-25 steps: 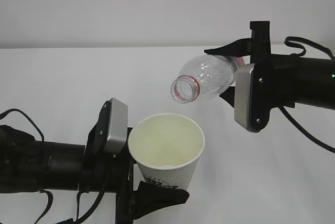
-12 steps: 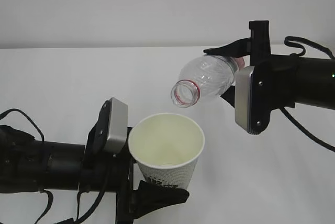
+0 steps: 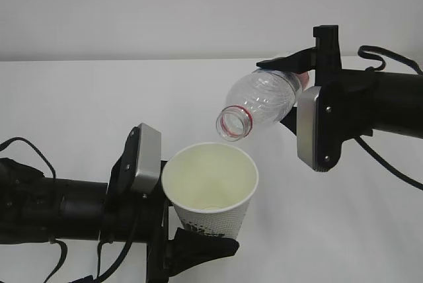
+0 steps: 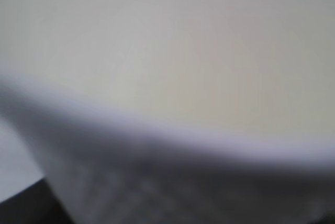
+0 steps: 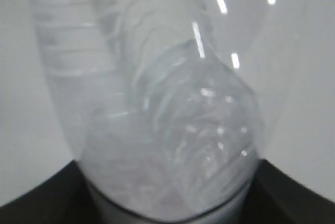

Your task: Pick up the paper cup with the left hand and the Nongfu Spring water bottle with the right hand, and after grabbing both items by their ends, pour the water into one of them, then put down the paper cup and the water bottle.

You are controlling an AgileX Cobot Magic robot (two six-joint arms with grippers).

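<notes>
The left hand (image 3: 192, 246) grips the paper cup (image 3: 210, 190) low on its wall, upright, its dark print unreadable. The right hand (image 3: 294, 88) clamps the tilted bottle (image 3: 261, 101), red-ringed mouth above the cup; a bit of red label shows at the held end.

Two black arms (image 3: 59, 207) trailing black cables (image 3: 390, 157), each bearing a grey rectangular plate (image 3: 316, 127).

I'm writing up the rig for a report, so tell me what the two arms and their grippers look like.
Both arms are black and tube-shaped. Each wrist carries a grey rectangular plate with rounded corners and small silvery screw heads beside it. The left gripper and the right gripper have black fingers. Loose black cables loop beside both arms. A small green light shows on the right arm. No lettering is visible.
</notes>
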